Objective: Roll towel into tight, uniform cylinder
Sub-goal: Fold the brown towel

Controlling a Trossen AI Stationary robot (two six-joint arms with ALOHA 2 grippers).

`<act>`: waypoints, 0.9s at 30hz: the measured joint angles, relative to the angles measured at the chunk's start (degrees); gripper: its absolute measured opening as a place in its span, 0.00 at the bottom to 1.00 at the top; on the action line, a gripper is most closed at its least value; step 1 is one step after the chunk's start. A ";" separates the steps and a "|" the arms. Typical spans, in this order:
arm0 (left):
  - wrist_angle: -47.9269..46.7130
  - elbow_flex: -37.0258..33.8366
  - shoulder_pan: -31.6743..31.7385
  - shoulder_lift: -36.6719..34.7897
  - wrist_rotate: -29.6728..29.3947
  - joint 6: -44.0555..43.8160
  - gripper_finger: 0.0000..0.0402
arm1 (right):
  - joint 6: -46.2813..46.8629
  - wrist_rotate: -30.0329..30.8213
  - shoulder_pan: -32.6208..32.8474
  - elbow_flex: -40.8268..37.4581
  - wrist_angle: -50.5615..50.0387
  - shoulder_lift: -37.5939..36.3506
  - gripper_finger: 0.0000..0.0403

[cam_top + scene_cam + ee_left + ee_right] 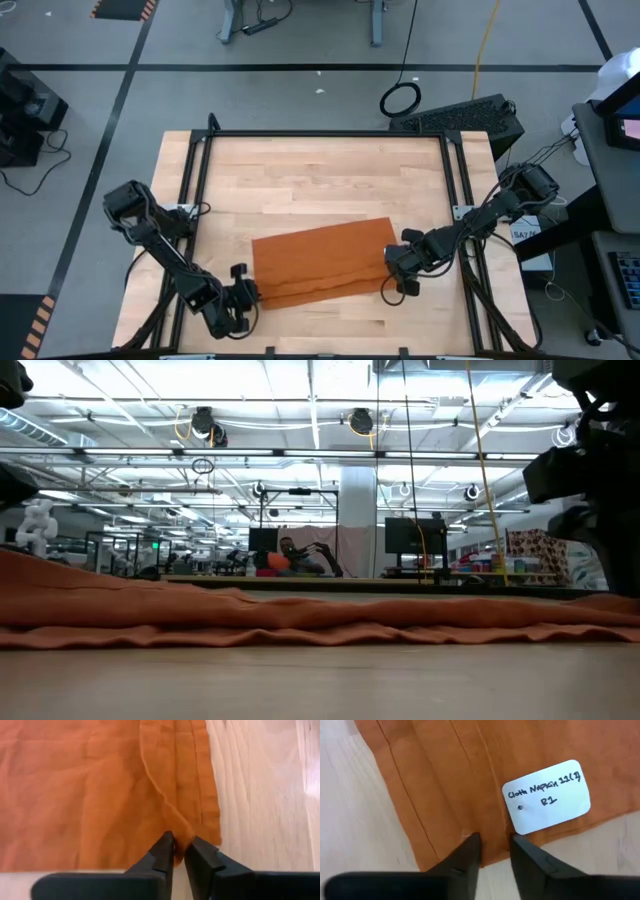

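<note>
Towel (325, 262): rust-orange, flat on wooden table (320, 170), near edge folded over.
Left gripper (179, 851): at towel's near left corner, fingers nearly closed, pinching the fold.
Right gripper (494, 845): at right edge beside white tag (546, 796), fingers slightly parted astride the hem.

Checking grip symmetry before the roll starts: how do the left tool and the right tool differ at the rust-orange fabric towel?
The left tool pinches a raised fold of the rust-orange fabric towel at its left edge; the right tool straddles flat cloth at the right edge. The left tool's fingers are nearly together; the right tool's stand wider. Only the right tool has the white handwritten tag beside it. Only the left tool sits at a near corner of the towel.
</note>
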 joint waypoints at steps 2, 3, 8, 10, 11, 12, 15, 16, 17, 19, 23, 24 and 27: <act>-0.91 0.00 0.13 -0.82 0.06 0.02 0.09 | 0.02 -0.02 -0.02 0.00 -0.16 0.00 0.16; -1.27 0.00 0.13 -1.34 0.05 0.08 0.08 | 0.02 -0.02 -0.01 0.00 -0.34 0.00 0.13; -2.80 0.00 0.17 -4.68 -0.01 1.47 0.04 | -0.01 0.00 0.00 1.89 -4.24 0.00 0.02; -3.38 0.01 0.27 -6.01 -0.61 1.74 0.02 | -0.02 0.09 -0.01 3.49 -6.56 0.00 0.03; -3.79 0.02 0.35 -6.54 -1.02 1.99 0.02 | -0.05 0.33 -0.02 4.44 -8.03 0.00 0.04; -4.29 0.02 0.46 -7.09 -1.42 2.22 0.01 | -0.28 0.58 0.00 5.44 -9.34 0.00 0.04; -4.49 0.04 1.41 -8.01 -1.93 4.27 0.01 | -0.88 2.43 0.00 8.70 -14.15 0.00 0.03; -4.62 0.04 1.78 -8.23 -2.10 4.95 0.01 | -0.89 3.46 0.00 9.83 -16.23 0.00 0.02; -4.68 0.04 2.22 -8.49 -2.31 5.85 0.01 | -0.90 4.49 -0.02 10.93 -18.26 0.00 0.02; -4.88 0.04 2.98 -9.11 -3.00 7.40 0.01 | -0.94 6.92 -0.12 13.33 -22.59 0.00 0.01; -6.58 0.04 4.22 -10.80 -3.56 9.04 0.01 | -0.92 12.19 -0.13 18.18 -30.66 0.00 0.01; -7.06 0.04 4.44 -11.37 -4.11 9.09 0.01 | -0.91 13.28 -0.13 19.37 -32.04 -0.01 0.01; -8.20 0.04 4.74 -13.33 -5.94 9.55 0.01 | -1.15 15.49 -0.14 22.53 -35.10 -0.02 0.01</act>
